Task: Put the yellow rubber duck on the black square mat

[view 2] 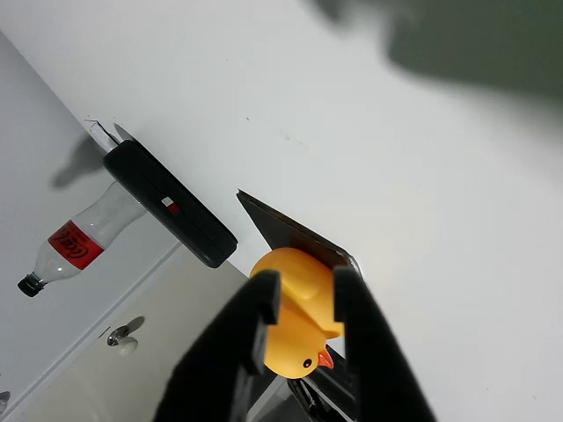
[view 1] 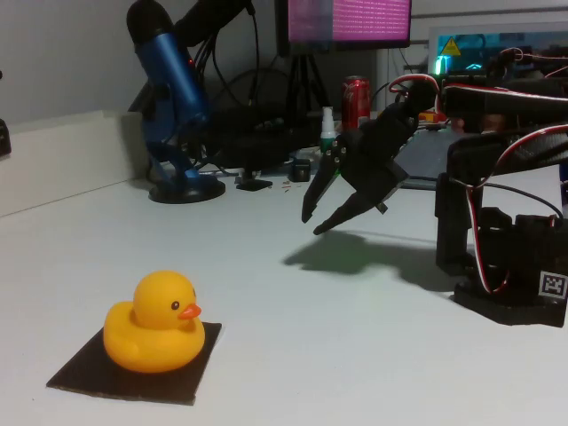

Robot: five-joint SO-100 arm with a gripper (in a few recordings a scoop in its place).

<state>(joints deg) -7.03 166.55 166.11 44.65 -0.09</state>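
The yellow rubber duck (view 1: 153, 321) sits upright on the black square mat (view 1: 84, 373) at the table's front left in the fixed view, its orange beak pointing right. My black gripper (view 1: 313, 224) hangs in the air well to the right of the duck and farther back, nearly shut and holding nothing, with its shadow on the table beneath. In the wrist view the duck (view 2: 295, 338) shows far off through the gap between the fingers (view 2: 264, 303), resting on the mat (view 2: 281, 224); the gripper (view 2: 306, 286) is nearly shut there too.
The arm's base (view 1: 506, 266) stands at the right. A blue microphone (view 1: 173, 98), a red can (view 1: 357, 99) and a small bottle (view 1: 328, 124) line the back. In the wrist view a black flat device (view 2: 171, 207) and a plastic cola bottle (view 2: 75, 246) lie beyond the mat.
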